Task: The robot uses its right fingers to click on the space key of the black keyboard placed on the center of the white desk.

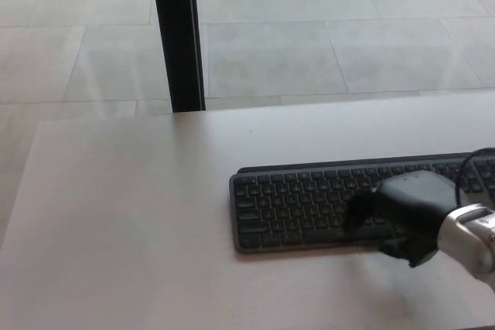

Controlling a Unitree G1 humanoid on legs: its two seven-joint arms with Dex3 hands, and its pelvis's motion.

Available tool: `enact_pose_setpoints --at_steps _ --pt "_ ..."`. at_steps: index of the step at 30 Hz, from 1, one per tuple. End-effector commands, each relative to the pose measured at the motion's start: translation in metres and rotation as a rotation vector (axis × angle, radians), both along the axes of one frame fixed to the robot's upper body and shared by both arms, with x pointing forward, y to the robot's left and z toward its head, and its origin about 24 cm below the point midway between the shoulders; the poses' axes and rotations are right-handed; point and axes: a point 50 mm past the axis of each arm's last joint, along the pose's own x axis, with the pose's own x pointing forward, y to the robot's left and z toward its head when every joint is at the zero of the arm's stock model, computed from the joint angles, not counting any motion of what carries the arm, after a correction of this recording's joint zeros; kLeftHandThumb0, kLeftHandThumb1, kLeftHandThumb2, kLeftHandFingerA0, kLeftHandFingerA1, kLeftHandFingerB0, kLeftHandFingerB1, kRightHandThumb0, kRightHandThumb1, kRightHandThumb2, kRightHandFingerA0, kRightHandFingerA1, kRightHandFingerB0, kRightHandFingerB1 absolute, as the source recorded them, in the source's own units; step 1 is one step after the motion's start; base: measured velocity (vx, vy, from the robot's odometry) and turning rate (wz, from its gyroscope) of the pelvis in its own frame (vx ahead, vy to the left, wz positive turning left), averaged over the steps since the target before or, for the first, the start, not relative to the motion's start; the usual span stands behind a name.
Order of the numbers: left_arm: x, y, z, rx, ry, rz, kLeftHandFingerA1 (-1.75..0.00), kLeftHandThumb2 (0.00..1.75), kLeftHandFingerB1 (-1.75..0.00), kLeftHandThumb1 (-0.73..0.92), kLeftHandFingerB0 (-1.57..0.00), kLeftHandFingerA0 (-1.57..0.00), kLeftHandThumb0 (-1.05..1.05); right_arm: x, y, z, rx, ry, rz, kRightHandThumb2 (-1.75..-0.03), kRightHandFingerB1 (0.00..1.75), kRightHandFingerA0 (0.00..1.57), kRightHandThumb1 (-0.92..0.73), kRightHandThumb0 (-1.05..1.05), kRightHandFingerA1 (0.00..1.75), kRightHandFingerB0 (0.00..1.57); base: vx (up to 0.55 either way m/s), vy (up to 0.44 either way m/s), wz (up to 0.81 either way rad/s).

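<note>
**Right hand rests over the keyboard's front row**

The black keyboard (309, 206) lies on the white desk (131, 222), in the lower right part of the frame, its long side running left to right and its right end reaching the frame edge. The robot's right hand (402, 214) comes in from the lower right corner on a silver wrist (472, 241) and sits over the front rows of keys, toward the right of the keyboard's middle. Its black fingers (360, 210) point left and curl down onto the keys, holding nothing; how far apart they are cannot be told, since the back of the hand hides them. In the upper left of the frame a black post (176, 36) stands behind the desk on the pale tiled floor (325, 28).
</note>
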Motion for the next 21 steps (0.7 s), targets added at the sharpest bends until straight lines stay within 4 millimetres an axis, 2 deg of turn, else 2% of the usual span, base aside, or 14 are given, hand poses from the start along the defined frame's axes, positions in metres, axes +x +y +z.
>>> enact_pose_setpoints --at_steps 1,5,6,7,12,13,16,17,18,19,21 --pt "-0.007 0.007 0.004 0.029 0.008 0.016 -0.68 0.59 -0.57 0.63 -0.57 -0.69 -0.51 0.004 -0.016 0.035 0.070 -0.028 -0.017 -0.69 0.45 0.86 -0.54 -0.16 1.71 0.72 0.00 0.000 0.00" --pt "-0.009 0.007 0.003 0.025 0.010 0.027 -0.71 0.59 -0.59 0.62 -0.60 -0.74 -0.51 0.006 -0.030 0.071 0.166 -0.095 -0.076 -0.68 0.42 0.81 -0.55 -0.18 1.72 0.73 0.00 0.000 0.00" --pt "-0.009 0.007 0.002 0.024 0.010 0.028 -0.71 0.59 -0.59 0.62 -0.60 -0.74 -0.51 0.006 -0.031 0.073 0.172 -0.095 -0.079 -0.68 0.42 0.81 -0.55 -0.18 1.72 0.73 0.00 0.000 0.00" --pt "-0.009 0.007 0.002 0.023 0.010 0.025 -0.70 0.59 -0.59 0.62 -0.60 -0.73 -0.51 0.003 -0.043 0.088 0.279 -0.134 -0.087 -0.70 0.43 0.83 -0.54 -0.14 1.70 0.71 0.00 0.000 0.00" --pt "-0.009 0.007 0.002 0.024 0.014 0.018 -0.70 0.59 -0.58 0.63 -0.59 -0.71 -0.51 -0.014 -0.082 0.111 0.464 -0.200 -0.159 -0.64 0.41 0.77 -0.57 -0.14 1.75 0.61 0.00 0.000 0.00" --pt "-0.009 0.007 0.002 0.022 0.015 0.017 -0.67 0.59 -0.56 0.63 -0.58 -0.71 -0.51 -0.018 -0.096 0.113 0.520 -0.215 -0.198 -0.63 0.42 0.77 -0.55 -0.07 1.71 0.59 0.00 0.000 0.00" --pt "-0.009 0.006 0.002 0.021 0.012 0.022 -0.70 0.59 -0.59 0.62 -0.60 -0.72 -0.51 -0.026 -0.128 0.112 0.617 -0.253 -0.289 -0.56 0.41 0.72 -0.58 -0.03 1.69 0.57 0.00 0.000 0.00" --pt "-0.009 0.006 0.001 0.015 0.017 0.030 -0.70 0.58 -0.58 0.61 -0.60 -0.74 -0.51 -0.030 -0.143 0.111 0.692 -0.270 -0.365 -0.64 0.49 0.95 -0.55 -0.04 1.57 0.61 0.00 0.000 0.00" --pt "-0.009 0.005 0.001 0.015 0.008 0.022 -0.71 0.59 -0.59 0.62 -0.59 -0.72 -0.50 -0.040 -0.166 0.111 0.745 -0.332 -0.450 -0.70 0.52 0.98 -0.50 -0.19 1.50 0.58 0.00 0.000 0.00" --pt "-0.009 0.005 0.001 0.022 0.010 0.009 -0.72 0.59 -0.61 0.63 -0.61 -0.72 -0.51 -0.052 -0.193 0.111 0.861 -0.384 -0.567 -0.58 0.41 0.97 -0.52 -0.30 1.34 0.57 0.00 0.000 0.00" --pt "-0.009 0.004 0.000 0.021 0.012 0.010 -0.72 0.59 -0.61 0.63 -0.61 -0.72 -0.51 -0.054 -0.195 0.111 0.874 -0.388 -0.577 -0.58 0.41 0.97 -0.52 -0.30 1.34 0.57 0.00 0.000 0.00"
